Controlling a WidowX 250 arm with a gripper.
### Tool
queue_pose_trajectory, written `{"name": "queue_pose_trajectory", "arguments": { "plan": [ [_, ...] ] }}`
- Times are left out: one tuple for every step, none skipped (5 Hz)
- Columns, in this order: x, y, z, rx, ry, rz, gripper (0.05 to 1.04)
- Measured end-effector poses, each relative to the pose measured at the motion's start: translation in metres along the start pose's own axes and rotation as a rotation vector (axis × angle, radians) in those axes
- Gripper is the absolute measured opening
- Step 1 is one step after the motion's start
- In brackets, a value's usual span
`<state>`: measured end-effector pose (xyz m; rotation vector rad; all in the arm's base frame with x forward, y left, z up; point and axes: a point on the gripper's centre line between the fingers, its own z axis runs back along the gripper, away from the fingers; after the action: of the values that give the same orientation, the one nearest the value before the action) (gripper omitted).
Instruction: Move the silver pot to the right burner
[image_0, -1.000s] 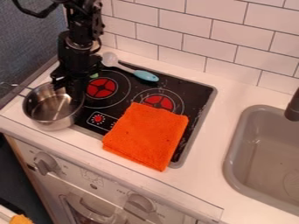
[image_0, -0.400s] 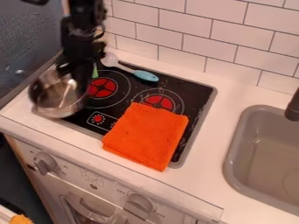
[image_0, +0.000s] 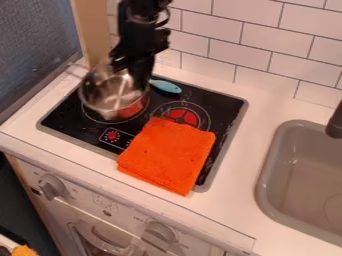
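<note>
With our black two-finger gripper (image_0: 130, 73) pinching the rim of the round silver metal pot (image_0: 109, 100) over the left burner (image_0: 107, 121), we risk a tilted landing, since the folded orange cloth (image_0: 167, 155) overlaps the red-centred right burner (image_0: 190, 118).

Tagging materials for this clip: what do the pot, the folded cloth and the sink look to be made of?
Pot: likely stainless steel, polished, given its silvery shine and reflections.
Cloth: probably microfibre or terry, matt, with a fuzzy orange surface.
Sink: smooth grey, perhaps plastic or composite; the look leaves it open.
</note>
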<state>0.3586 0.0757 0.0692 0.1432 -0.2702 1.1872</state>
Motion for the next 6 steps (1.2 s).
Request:
{"name": "queue_pose_trajectory", "arguments": {
  "plan": [
    [-0.016,-0.031,0.019,-0.069,-0.021,-0.047,0.079],
    [-0.034,-0.056,0.020,-0.084,-0.022,-0.094,0.079],
    [-0.053,-0.075,0.014,-0.088,-0.012,-0.139,0.079],
    [-0.069,-0.083,0.001,-0.056,0.002,-0.183,0.079],
    [-0.075,-0.091,-0.015,-0.042,0.016,-0.212,0.078],
    [-0.076,-0.095,-0.019,-0.037,0.026,-0.226,0.108]
  ]
}}
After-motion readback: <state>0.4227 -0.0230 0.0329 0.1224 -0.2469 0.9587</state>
